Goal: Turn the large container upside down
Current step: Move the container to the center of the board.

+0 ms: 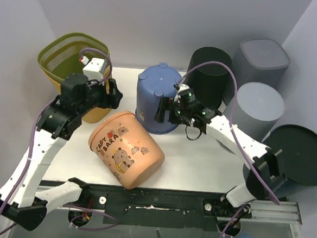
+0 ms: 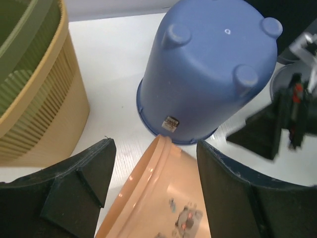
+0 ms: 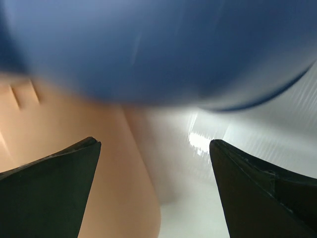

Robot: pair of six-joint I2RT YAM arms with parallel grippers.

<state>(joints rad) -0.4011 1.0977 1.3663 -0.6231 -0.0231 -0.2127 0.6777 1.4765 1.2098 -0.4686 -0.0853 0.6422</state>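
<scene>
The large container [image 1: 159,97] is a blue bucket standing upside down on the white table, its small feet on top; it also fills the top of the left wrist view [image 2: 208,69]. My right gripper [image 1: 162,110] is open close against its right side, well above the rim, with nothing between the fingers [image 3: 153,144]. My left gripper [image 1: 114,94] is open to the left of the bucket, hovering over the rim of a peach capybara-print container [image 2: 158,193] and apart from it.
The peach container [image 1: 126,149] lies on its side, touching the blue bucket's rim. A green-and-yellow mesh basket [image 1: 73,61] stands at the back left. At the back right stand a black bin [image 1: 208,73], two grey bins [image 1: 260,61] and a black lid [image 1: 300,153].
</scene>
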